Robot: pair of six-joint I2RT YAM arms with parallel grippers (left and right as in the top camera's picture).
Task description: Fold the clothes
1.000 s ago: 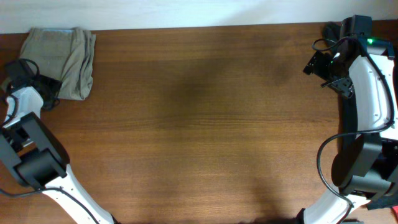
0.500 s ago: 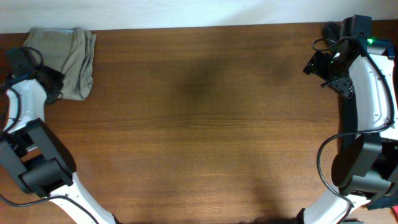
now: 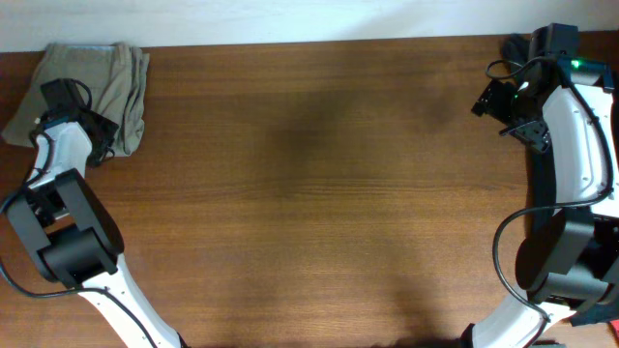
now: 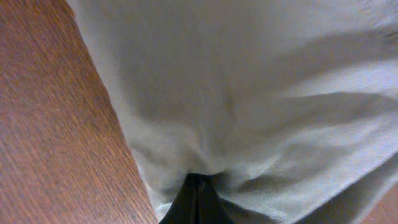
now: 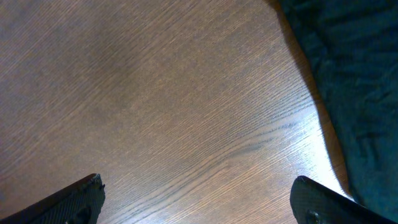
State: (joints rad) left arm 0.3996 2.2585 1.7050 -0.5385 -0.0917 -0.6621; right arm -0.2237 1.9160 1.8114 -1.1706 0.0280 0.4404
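The clothes point(image 3: 114, 77) are a folded khaki-beige bundle at the table's far left corner. In the left wrist view the clothes point(image 4: 261, 93) fill most of the frame, wrinkled and puckered toward the jaws. My left gripper point(image 3: 97, 135) lies over the bundle's near edge. Its black jaws are pressed together, and the left gripper point(image 4: 198, 183) pinches a fold of the fabric at its tip. My right gripper point(image 3: 508, 111) hangs at the far right, well away from the clothes. Over bare wood, the right gripper point(image 5: 198, 186) stands wide open with nothing between its fingers.
The brown wooden table point(image 3: 309, 193) runs from the bundle to the right arm. A dark teal cloth point(image 5: 354, 81) lies on the table's right side in the right wrist view. The table's back edge meets a pale wall point(image 3: 290, 19).
My left gripper has closed from part open and moved right onto the clothes' near edge. A flap of fabric now shows left of the arm. The right arm has not moved.
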